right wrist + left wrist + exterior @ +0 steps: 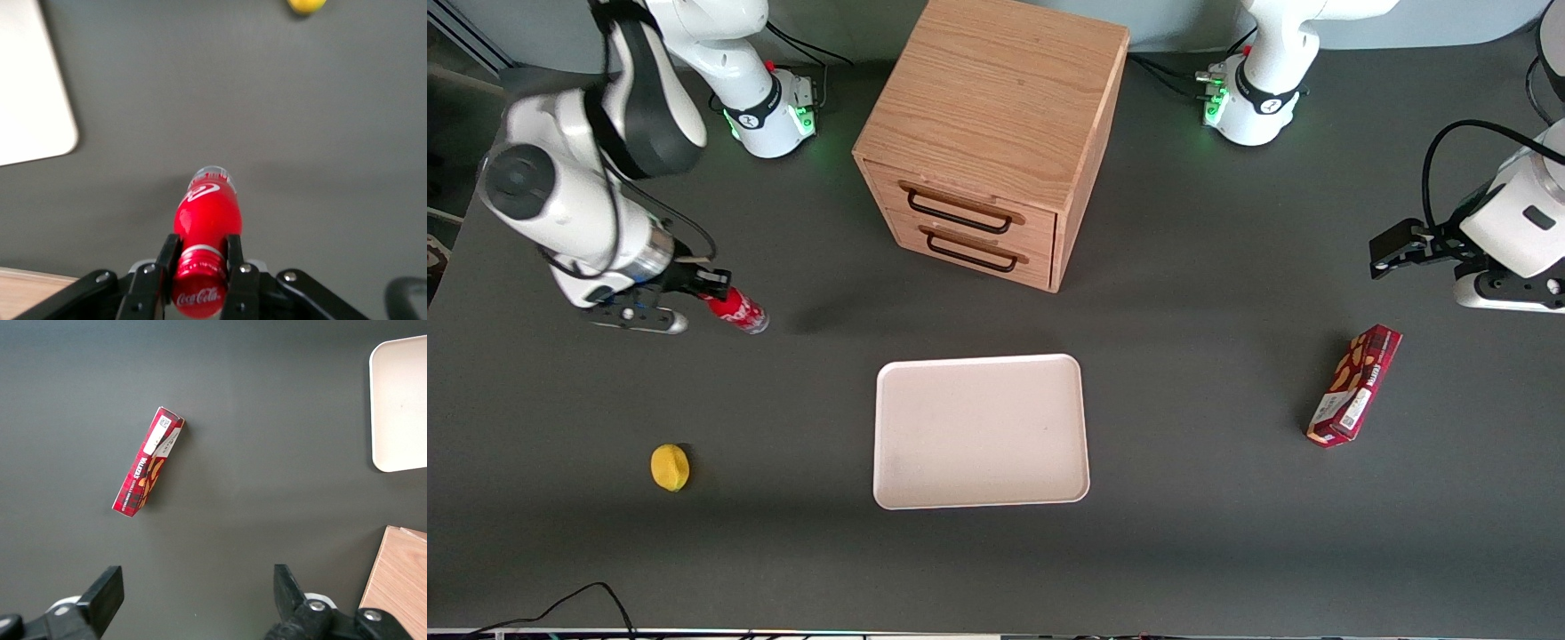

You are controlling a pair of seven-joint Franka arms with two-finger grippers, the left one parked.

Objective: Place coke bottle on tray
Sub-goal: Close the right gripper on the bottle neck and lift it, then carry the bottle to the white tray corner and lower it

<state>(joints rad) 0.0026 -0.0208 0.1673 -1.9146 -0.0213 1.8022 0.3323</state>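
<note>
The coke bottle (pixel 738 311) is small and red with a white script logo and a clear base. My gripper (pixel 710 292) is shut on its red cap, and holds it tilted with the base pointing toward the table, off the surface, toward the working arm's end. In the right wrist view the bottle (pixel 205 217) sits between the two black fingers (pixel 233 257) of the gripper (pixel 200 252). The cream-white tray (pixel 980 430) lies flat in the middle of the table, nearer the front camera than the cabinet, and its corner shows in the wrist view (pixel 33 100).
A wooden two-drawer cabinet (pixel 987 133) stands farther from the front camera than the tray. A yellow lemon-like object (pixel 670 467) lies nearer the camera than my gripper. A dark red snack box (pixel 1354 384) lies toward the parked arm's end.
</note>
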